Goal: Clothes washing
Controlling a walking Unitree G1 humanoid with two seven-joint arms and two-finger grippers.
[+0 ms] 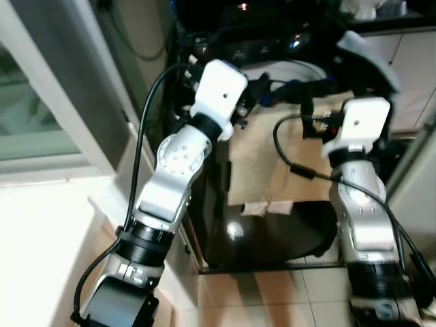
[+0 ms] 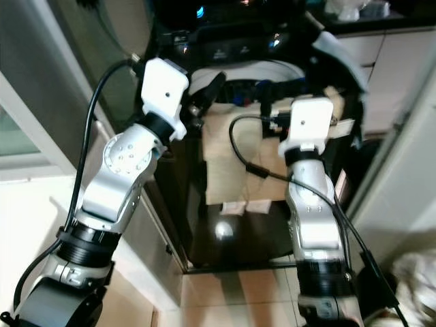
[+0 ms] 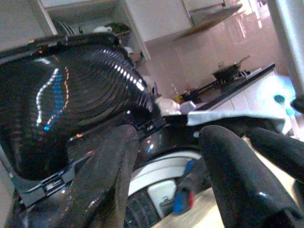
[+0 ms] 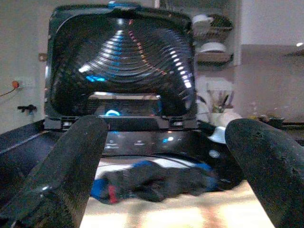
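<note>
A black top-loading washing machine (image 1: 262, 44) stands before me with its ribbed lid (image 4: 118, 61) raised. Dark and blue clothes (image 4: 152, 183) lie in the drum opening. A beige cloth (image 1: 272, 170) hangs over the machine's front edge and down its front. My left gripper (image 3: 166, 137) is held above the front left rim, open, with nothing between its fingers. My right gripper (image 4: 168, 128) hovers over the front right rim, just above the beige cloth, its fingers spread wide and open.
A glass door and its white frame (image 1: 41, 102) lie to my left. White cabinets (image 1: 412, 61) and a counter with a stove (image 3: 237, 76) stand to the right. Tiled floor (image 1: 272, 293) runs before the machine. A white bundle (image 2: 415, 279) lies at the lower right.
</note>
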